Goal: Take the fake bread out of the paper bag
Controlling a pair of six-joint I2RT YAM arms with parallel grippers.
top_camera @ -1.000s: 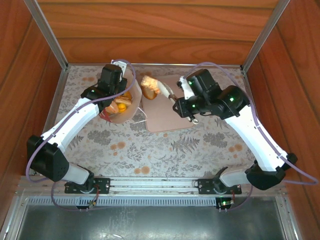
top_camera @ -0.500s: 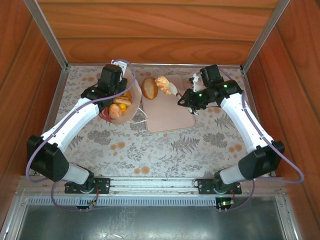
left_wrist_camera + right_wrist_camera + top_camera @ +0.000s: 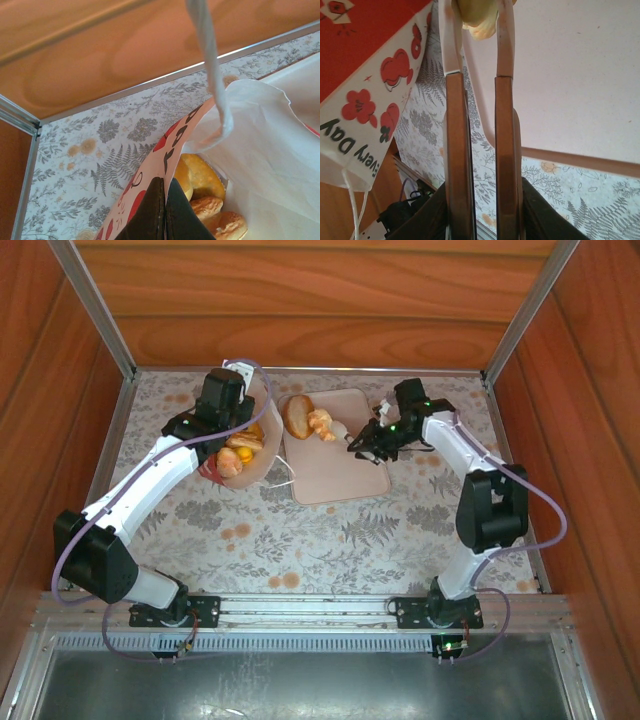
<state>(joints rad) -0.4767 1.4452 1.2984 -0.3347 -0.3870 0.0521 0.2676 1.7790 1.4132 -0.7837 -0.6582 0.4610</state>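
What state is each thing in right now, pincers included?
paper bag: mouth open, rim pinched.
left pincer: shut on the paper bag's rim.
breads in the bag: inside, not yet removed.
right pincer: shut on a pastry above the tray.
round roll: lying on the tray.

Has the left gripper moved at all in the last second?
No. From above, the left gripper stays clamped on the paper bag rim, just left of the tray, as before.
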